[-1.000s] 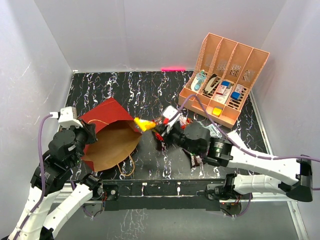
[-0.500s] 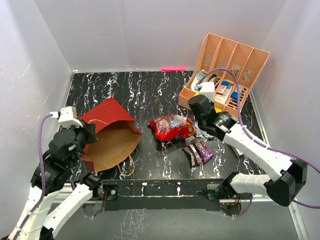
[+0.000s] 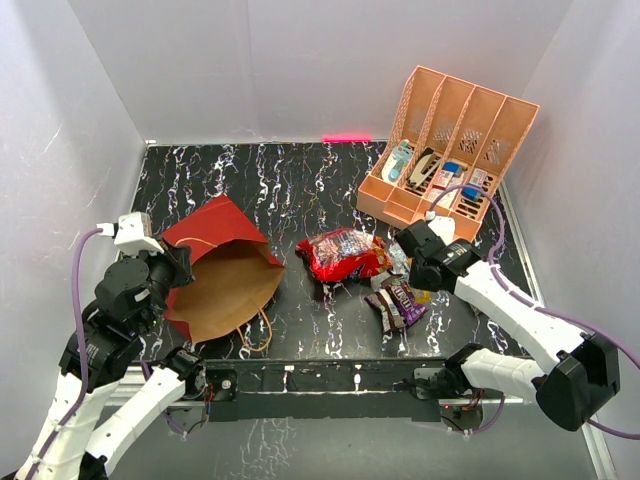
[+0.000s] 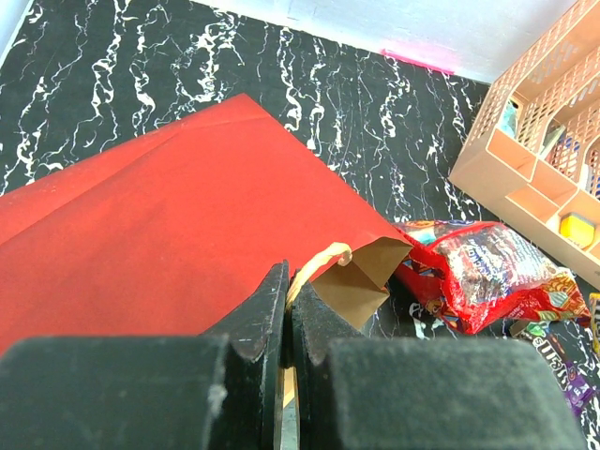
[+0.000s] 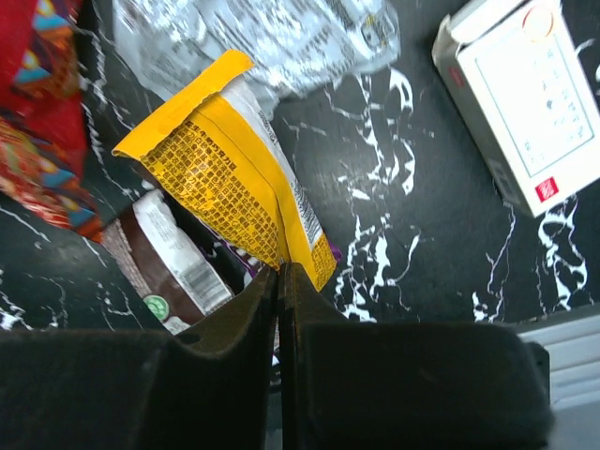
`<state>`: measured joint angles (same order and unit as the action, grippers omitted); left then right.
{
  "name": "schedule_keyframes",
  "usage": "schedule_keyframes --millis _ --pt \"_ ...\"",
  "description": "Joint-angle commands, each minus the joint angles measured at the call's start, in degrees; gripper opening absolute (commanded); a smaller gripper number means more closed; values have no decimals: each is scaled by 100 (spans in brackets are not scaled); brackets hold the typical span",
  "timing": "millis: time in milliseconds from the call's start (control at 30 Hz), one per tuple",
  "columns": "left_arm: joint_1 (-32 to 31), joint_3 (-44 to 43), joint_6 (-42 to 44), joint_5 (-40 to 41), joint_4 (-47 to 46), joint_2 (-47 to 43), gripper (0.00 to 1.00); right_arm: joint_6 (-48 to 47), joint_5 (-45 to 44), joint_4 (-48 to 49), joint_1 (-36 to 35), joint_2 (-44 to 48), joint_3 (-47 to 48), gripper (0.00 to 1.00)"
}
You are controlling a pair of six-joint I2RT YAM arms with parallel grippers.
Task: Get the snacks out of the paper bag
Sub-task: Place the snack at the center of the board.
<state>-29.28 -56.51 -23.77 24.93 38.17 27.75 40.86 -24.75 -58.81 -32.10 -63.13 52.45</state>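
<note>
On the table (image 3: 290,180), left side, bag (image 3: 225,275): is lying on its side, red face up, brown mouth opening toward the middle
Left claw (image 4: 287,292): is pinching the bag's tan cord (image 4: 323,253), jaws shut on it
Red packet (image 3: 343,255): is lying on the table just outside the bag's mouth, not touching it
Right claw (image 5: 279,274): is hovering over the candy bars (image 3: 397,302) to the right of the Red packet, jaws squeezed together and gripping the lower edge of the yellow bar (image 5: 234,178)
Brown bar (image 5: 164,253): is lying against the purple packet
Silver packet (image 5: 281,37): is lying crumpled just beyond the yellow bar
White box (image 5: 525,94): is lying flat, apart from the candy bars
Organizer (image 3: 450,150): is standing at the far right corner
</note>
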Motion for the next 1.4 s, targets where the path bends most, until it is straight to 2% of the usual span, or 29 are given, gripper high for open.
schedule_keyframes --millis 0,167,400,667,767,833,900,967,1100,1200,1300,1367 --pt "-25 -97 -66 -49 -144 64 0 309 244 115 23 47 -94 8" --pt "-24 -79 -66 -63 -145 22 0 257 388 592 23 -171 -319 8" --pt "-23 -66 -93 -66 -123 -15 0 147 396 846 19 -442 -431 20" --pt "-25 -62 -17 -32 -153 9 0 -211 480 857 21 6 82 47" --pt "-25 -46 -6 -15 -185 19 0 -465 508 1075 19 271 294 54" --pt "-20 -38 -5 -14 -217 20 0 -831 738 1423 23 455 335 63" --pt "-25 -43 -5 -21 -222 16 0 -1255 1361 1910 18 671 300 70" --pt "-25 -72 -5 -15 -200 12 0 -1622 2050 2517 11 922 164 72" --pt "-25 -127 30 22 -154 -11 0 -1723 2849 3808 6 1319 -192 73" --pt "-25 -94 48 32 -155 -30 0 -1726 3282 4494 -104 1062 -170 72" --pt "-18 -79 33 13 -142 -3 0 -1776 3263 4726 -556 463 124 71" --pt "-25 -88 15 -13 -140 9 0 -1962 2903 4812 -1163 10 410 71"
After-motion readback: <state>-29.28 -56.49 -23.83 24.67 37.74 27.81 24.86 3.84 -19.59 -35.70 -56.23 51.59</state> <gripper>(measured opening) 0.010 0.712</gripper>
